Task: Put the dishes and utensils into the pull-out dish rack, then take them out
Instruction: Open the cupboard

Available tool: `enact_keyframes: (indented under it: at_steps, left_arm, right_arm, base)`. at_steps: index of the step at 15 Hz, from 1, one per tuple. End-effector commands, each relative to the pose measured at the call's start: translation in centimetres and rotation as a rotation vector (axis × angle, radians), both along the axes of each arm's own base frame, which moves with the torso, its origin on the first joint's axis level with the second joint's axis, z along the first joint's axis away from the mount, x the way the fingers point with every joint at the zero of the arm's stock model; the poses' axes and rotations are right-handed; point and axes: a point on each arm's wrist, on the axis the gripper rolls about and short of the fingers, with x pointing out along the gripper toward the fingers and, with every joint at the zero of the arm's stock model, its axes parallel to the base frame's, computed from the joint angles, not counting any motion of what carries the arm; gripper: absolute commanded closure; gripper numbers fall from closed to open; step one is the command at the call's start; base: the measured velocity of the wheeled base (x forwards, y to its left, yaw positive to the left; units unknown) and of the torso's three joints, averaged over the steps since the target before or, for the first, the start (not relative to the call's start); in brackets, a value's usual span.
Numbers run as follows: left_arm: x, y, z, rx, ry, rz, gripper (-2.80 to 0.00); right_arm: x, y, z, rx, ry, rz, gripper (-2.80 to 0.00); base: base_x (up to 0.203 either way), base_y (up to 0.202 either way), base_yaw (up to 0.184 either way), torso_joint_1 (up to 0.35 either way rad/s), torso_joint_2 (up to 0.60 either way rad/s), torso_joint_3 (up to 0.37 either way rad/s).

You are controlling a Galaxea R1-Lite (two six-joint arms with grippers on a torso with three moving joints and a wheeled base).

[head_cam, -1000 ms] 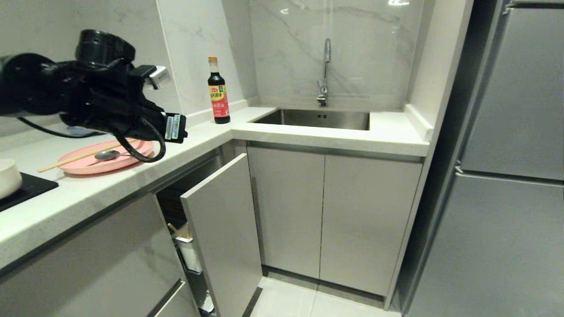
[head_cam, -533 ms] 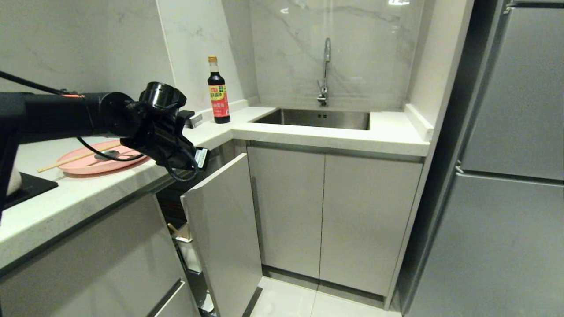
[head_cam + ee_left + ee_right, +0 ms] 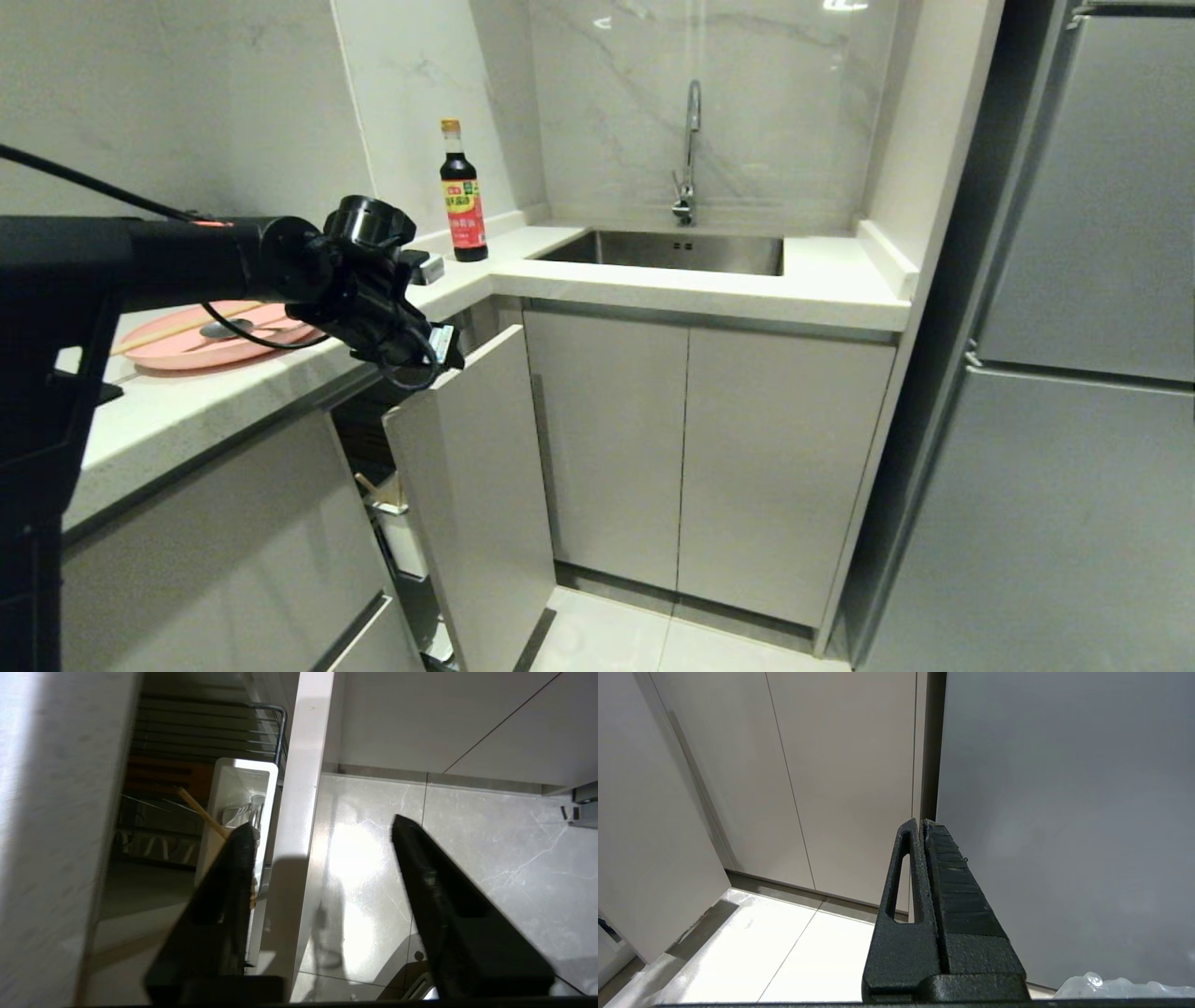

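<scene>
Hovering above the top edge of the pull-out dish rack (image 3: pixel 476 485)'s front panel, the left gripper (image 3: pixel 322 833) has its jaws spread, straddling that edge and holding nothing. One chopstick (image 3: pixel 201 812) leans in the utensil cup (image 3: pixel 236 812) just behind the panel. The right gripper (image 3: pixel 924 826) hangs clenched, empty, well right of the panel.
</scene>
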Motion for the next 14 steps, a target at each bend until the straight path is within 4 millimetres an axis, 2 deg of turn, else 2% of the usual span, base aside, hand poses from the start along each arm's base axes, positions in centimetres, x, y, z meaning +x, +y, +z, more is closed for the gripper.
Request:
enact_keyframes:
  at_steps: [1, 6, 9, 14]
  left_arm:
    - [1.0, -0.1, -1.8, 0.006, 0.037, 0.001, -2.8]
    - [3.3, 0.0, -3.9, 0.004, 0.042, 0.012, -2.8]
    - [3.8, -0.1, -5.0, 0.003, 0.053, 0.009, -2.8]
    - [3.9, -0.7, -5.6, -0.022, 0.064, -0.017, -2.8]
  right_arm:
    - [0.0, 0.0, 0.0, -0.001, 0.0, 0.001, 0.0]
    - [0.0, 0.0, 0.0, -0.001, 0.0, 0.001, 0.0]
    - [0.0, 0.0, 0.0, -0.001, 0.0, 0.001, 0.0]
    - [0.0, 0.0, 0.0, -0.001, 0.0, 0.001, 0.0]
  base:
    - [0.0, 0.0, 0.0, 0.0, 0.0, 0.0]
    - [0.0, 0.0, 0.0, 0.0, 0.0, 0.0]
    - [0.0, 0.0, 0.0, 0.0, 0.0, 0.0]
    - [0.0, 0.0, 0.0, 0.0, 0.0, 0.0]
